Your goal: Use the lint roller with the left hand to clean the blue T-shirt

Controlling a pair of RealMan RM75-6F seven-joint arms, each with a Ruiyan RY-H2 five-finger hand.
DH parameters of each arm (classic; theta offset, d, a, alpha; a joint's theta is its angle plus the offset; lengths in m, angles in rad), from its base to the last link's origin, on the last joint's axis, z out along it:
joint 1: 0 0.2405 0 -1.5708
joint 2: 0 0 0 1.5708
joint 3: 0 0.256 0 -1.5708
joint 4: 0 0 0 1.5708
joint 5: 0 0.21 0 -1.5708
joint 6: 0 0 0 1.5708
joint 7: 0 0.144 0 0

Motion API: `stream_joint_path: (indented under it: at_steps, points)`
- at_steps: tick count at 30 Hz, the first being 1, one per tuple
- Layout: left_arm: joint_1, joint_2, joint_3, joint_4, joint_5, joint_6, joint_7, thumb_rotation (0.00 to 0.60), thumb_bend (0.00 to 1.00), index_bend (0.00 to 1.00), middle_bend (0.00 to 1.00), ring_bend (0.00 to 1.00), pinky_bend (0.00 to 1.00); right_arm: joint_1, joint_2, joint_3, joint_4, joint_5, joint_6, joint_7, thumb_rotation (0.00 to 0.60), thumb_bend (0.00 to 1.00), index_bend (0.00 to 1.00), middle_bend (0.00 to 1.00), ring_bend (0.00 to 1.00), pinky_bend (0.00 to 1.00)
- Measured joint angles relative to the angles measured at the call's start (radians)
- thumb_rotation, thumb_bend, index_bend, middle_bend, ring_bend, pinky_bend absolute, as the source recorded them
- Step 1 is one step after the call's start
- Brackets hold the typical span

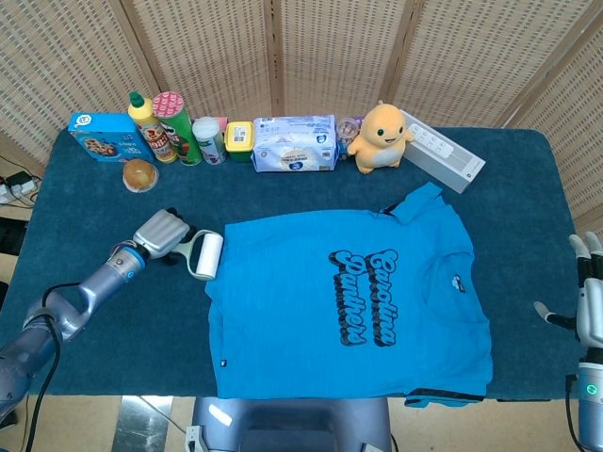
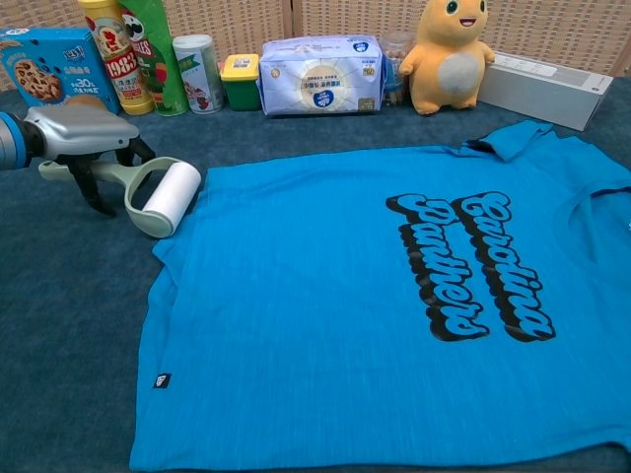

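The blue T-shirt (image 1: 349, 301) (image 2: 394, 315) lies flat on the dark blue table, black lettering facing up. A lint roller (image 1: 205, 254) (image 2: 166, 197) with a white roll and pale green handle sits at the shirt's left edge, its roll just off the cloth beside the hem corner. My left hand (image 1: 160, 234) (image 2: 77, 133) is around the roller's handle, dark fingers not yet closed on it. At the table's right edge my right hand (image 1: 588, 299) hangs away from the shirt, fingers apart and holding nothing; the chest view does not show it.
Along the back stand a blue cookie box (image 1: 99, 135), a yellow bottle (image 1: 148, 124), a crisps can (image 1: 179, 127), a small can (image 1: 208, 140), a yellow-lidded tub (image 1: 238, 139), a wipes pack (image 1: 295, 143), a yellow plush toy (image 1: 379, 137) and a white box (image 1: 443, 152). A bun (image 1: 139, 175) lies near the left hand.
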Motion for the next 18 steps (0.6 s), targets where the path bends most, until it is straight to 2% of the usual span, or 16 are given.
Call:
stream_joint_path:
  at_steps: [4,10,16,18]
  points:
    - [0.005,-0.009,-0.008,0.007,-0.006,0.024,-0.002,0.6,0.1,0.52,0.89,0.58,0.43,0.0,0.002,-0.001,-0.002,-0.002,-0.001,0.004,0.6,0.0,0.06,0.0,0.0,0.0]
    - [0.01,-0.017,-0.015,0.012,-0.011,0.046,-0.003,0.6,0.12,0.53,0.92,0.69,0.63,-0.002,0.005,0.0,-0.005,-0.002,0.0,0.01,0.6,0.0,0.06,0.0,0.0,0.0]
    - [0.017,-0.028,-0.022,0.021,-0.018,0.058,0.019,0.6,0.16,0.53,0.92,0.71,0.7,-0.004,0.009,-0.001,-0.009,-0.006,0.001,0.015,0.6,0.0,0.06,0.0,0.0,0.0]
    - [0.019,-0.03,-0.024,0.02,-0.022,0.059,0.017,0.6,0.2,0.53,0.92,0.71,0.71,-0.004,0.01,-0.002,-0.011,-0.007,0.002,0.018,0.6,0.0,0.06,0.0,0.0,0.0]
